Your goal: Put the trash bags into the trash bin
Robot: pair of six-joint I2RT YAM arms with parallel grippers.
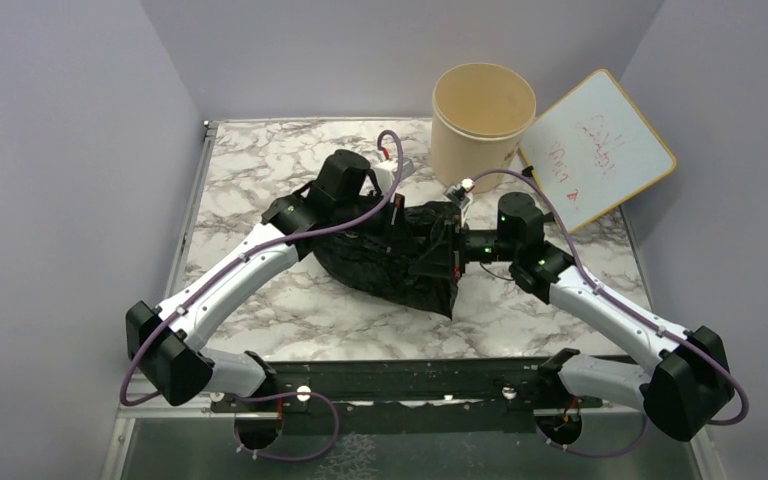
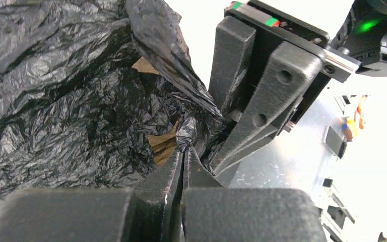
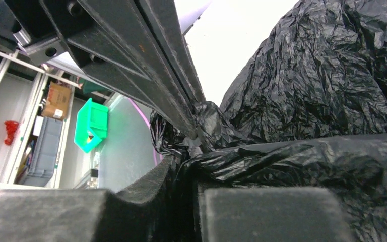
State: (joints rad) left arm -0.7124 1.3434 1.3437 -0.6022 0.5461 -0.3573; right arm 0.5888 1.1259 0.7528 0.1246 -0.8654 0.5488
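Marbled tabletop [image 1: 260, 170] carries the trash bags [image 1: 380, 272] at centre, between my left arm [image 1: 250, 255] and right arm [image 1: 600, 295]. The trash bin [image 1: 483, 115] stands beyond, far and rightward, nearer the right arm; I judge the lift runs that way.

Left wrist: my left fingers [image 2: 174, 171] are pressed together on a twisted fold.

Right wrist: my right fingers [image 3: 153, 184] pinch bunched plastic, bulk lying to their right.

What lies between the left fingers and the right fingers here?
Only a bunched fold of the bag: the left fingers and right fingers pinch it almost tip to tip, seen in the left wrist view.
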